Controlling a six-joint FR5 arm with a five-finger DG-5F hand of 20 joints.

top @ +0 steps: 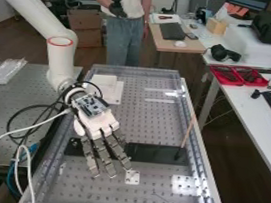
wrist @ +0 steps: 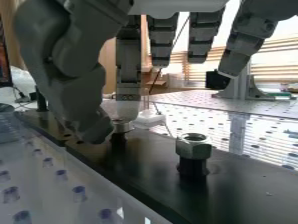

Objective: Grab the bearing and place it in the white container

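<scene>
In the high view the hand (top: pixel 99 121) is low over the left part of a black plate (top: pixel 157 154), its fingers long and nearly straight. A flat white container (top: pixel 105 83) lies behind it, partly hidden by the wrist. The wrist view has the hand (wrist: pixel 126 65) with fingers extended and its thumb angled down. Close by the thumb tip, a small metal ring, perhaps the bearing (wrist: pixel 121 127), sits on a dark post; I cannot tell whether thumb or finger touches it. Nothing is visibly gripped. A hex nut (wrist: pixel 193 146) stands on a second post, apart from the hand.
A thin wooden stick (top: pixel 187 132) stands slanted at the plate's right end. Raised clear walls edge the perforated bench (top: pixel 173 192). A small white plate (top: pixel 132 177) lies in front of the black plate. Cables (top: pixel 34 126) loop left of the arm.
</scene>
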